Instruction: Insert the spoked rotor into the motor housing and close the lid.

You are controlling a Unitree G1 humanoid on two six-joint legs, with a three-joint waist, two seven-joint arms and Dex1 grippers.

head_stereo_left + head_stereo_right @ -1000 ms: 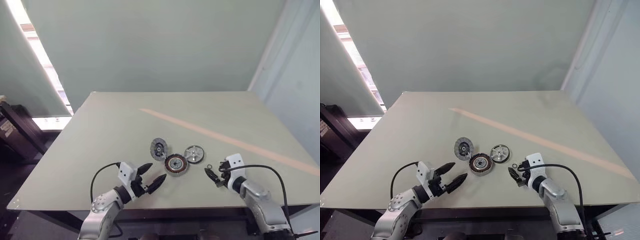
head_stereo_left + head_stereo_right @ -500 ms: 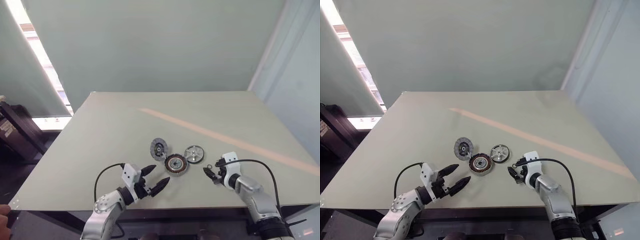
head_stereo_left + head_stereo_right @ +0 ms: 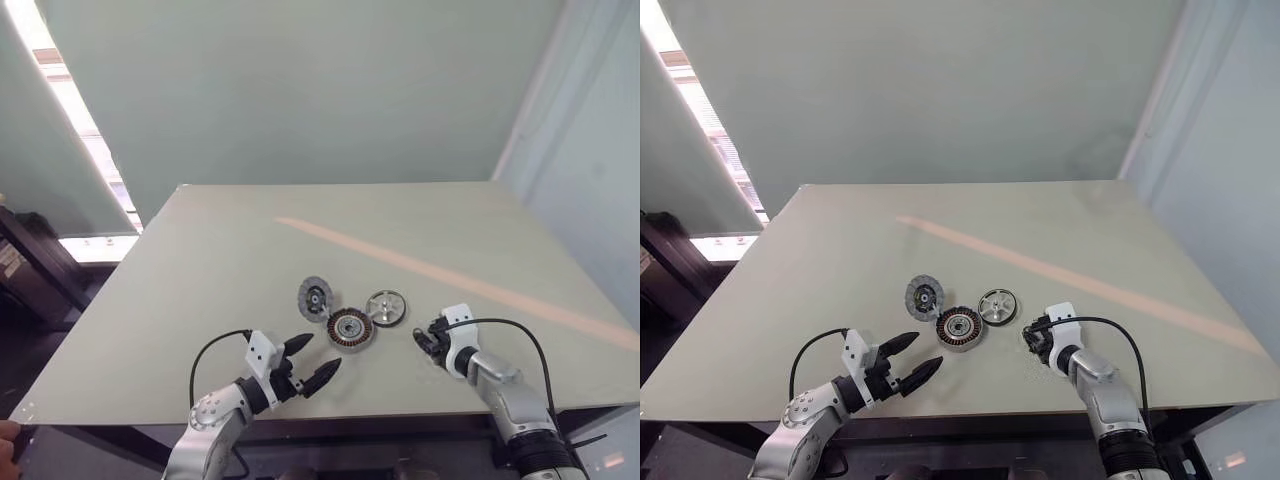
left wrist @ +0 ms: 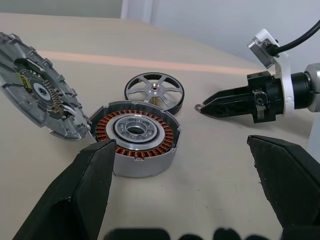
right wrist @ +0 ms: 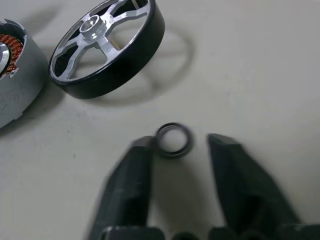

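From the head camera the small ring near the right gripper (image 3: 424, 340) is too tiny to make out, and that gripper's fingertips merge into one dark shape, so their spread cannot be read there. On the table (image 3: 200, 260) the lid (image 3: 315, 298), the motor housing (image 3: 351, 329) and the spoked rotor (image 3: 386, 308) lie in a tight cluster near the front edge, the housing between the other two. The left gripper (image 3: 312, 362) points level toward the housing from the near left, its fingers spread wide and holding nothing; the right forearm reaches in low from the right. In the left wrist view, both of its own fingers (image 4: 85, 192) are cut off by the frame; the lid (image 4: 35, 95) leans tilted against the housing (image 4: 135, 137) and runs off the edge, while the rotor (image 4: 154, 91) sits just behind. The right gripper (image 4: 200, 107) appears side-on, tips low by the tabletop. In the right wrist view, its fingers (image 5: 127, 185) stand partly apart with the loose metal ring (image 5: 173, 139) at their tips; whether they touch it is unclear. The rotor (image 5: 107, 42) lies beyond, the housing (image 5: 17, 75) half cut off.
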